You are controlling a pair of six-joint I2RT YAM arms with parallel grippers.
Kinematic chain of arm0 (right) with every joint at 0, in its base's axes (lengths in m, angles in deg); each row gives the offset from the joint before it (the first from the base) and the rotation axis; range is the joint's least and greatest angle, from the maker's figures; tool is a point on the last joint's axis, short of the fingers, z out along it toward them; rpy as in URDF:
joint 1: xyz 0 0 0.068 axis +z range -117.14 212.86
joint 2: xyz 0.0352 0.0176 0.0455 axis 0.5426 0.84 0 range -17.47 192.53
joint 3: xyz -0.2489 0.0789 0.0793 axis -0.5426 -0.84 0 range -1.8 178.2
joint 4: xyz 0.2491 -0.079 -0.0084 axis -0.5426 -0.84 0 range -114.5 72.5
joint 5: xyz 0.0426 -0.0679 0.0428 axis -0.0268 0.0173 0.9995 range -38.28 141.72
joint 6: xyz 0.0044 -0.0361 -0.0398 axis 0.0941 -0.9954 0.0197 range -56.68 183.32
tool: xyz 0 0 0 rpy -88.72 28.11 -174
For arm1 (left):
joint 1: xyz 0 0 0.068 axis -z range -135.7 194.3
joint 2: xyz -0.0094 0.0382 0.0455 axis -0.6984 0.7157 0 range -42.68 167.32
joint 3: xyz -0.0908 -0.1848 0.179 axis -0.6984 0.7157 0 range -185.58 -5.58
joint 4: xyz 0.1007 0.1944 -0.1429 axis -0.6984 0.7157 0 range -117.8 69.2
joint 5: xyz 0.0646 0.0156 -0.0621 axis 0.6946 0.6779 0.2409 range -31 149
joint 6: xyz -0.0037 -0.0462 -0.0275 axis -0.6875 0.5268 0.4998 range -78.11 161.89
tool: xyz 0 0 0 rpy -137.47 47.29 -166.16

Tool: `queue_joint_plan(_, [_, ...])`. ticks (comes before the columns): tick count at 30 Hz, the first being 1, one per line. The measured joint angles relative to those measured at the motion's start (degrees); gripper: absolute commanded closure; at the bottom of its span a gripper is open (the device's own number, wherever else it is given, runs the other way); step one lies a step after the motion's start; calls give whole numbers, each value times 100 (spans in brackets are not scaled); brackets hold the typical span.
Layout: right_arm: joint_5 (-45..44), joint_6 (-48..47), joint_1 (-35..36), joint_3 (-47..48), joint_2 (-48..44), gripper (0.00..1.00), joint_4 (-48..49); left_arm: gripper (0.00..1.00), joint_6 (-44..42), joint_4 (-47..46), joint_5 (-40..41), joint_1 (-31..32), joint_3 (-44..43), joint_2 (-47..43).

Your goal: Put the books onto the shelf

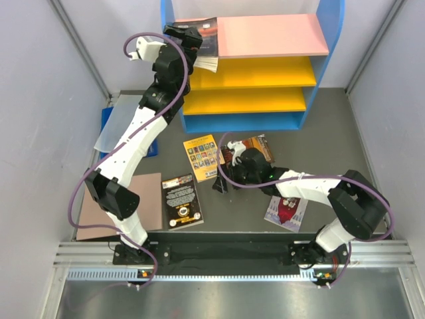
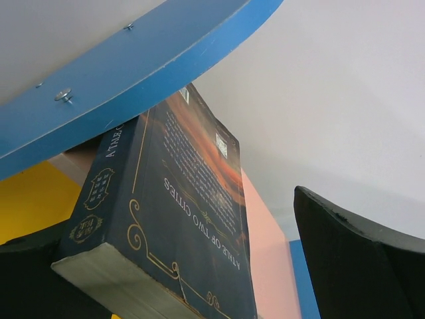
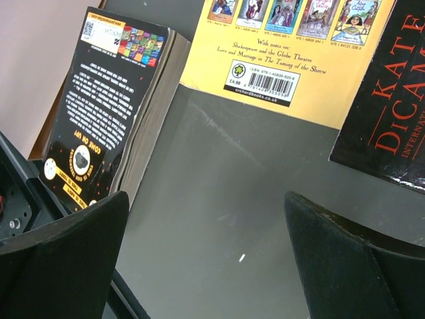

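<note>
The shelf point(image 1: 242, 121) is blue-framed, pink on top and yellow below. The yellow book point(image 1: 200, 157) shows a picture grid, the black book point(image 1: 181, 201) a gold emblem, and the sunset book point(image 2: 192, 199) is navy-orange with gold scrolls.

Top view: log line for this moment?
left pincer open at sunset book on pink board | right pincer open above table near yellow book | four books on table

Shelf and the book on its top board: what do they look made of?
Shelf: painted or laminated board, likely wood composite; flat matte blue frame edge with a metal screw in it. Top board: same look, matte pink. Book: paperback, slightly glossy card cover, with a grey paper page block showing.
</note>
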State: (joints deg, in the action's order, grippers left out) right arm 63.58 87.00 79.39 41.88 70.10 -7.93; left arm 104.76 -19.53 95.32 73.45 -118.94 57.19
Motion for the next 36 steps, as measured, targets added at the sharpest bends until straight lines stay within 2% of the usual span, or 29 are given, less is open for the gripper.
queue_joint_plan(6, [-13, -33, 31, 2, -7, 0, -39, 1, -157, 85, -4, 0, 9, 0])
queue_joint_plan(12, [-275, -269, 79, 496, -382, 0, -719, 1, -195, 133, -28, 0, 46, 0])
queue_joint_plan(17, [-702, -752, 98, 2079, -619, 0, -1469, 1, -197, 146, -59, 0, 107, -17])
queue_joint_plan(23, [-1215, -1272, 98, 3731, -638, 3, -1777, 1, -195, 186, -92, -7, 328, -105])
queue_joint_plan(27, [-1488, -1552, 85, 4572, -365, 23, -1954, 1, -199, 212, -92, -20, 422, -116])
queue_joint_plan(28, [-1532, -1617, 76, 4754, -236, 36, -1969, 1, -203, 210, -92, -22, 424, -116])
queue_joint_plan(30, [-1596, -1749, 42, 5051, 24, 54, -2048, 1, -223, 205, -92, -22, 424, -116])
queue_joint_plan(31, [-1611, -1790, 20, 5145, 129, 74, -2081, 1, -236, 205, -92, -22, 424, -116])
queue_joint_plan(32, [-1631, -1845, 2, 5263, 256, 82, -2149, 1, -247, 205, -92, -22, 424, -116])
queue_joint_plan(34, [-1648, -1919, -50, 5486, 507, 97, -2273, 1, -262, 205, -94, -33, 424, -116])
queue_joint_plan(36, [-1652, -1976, -98, 5659, 697, 100, -2382, 1, -267, 205, -96, -39, 424, -116])
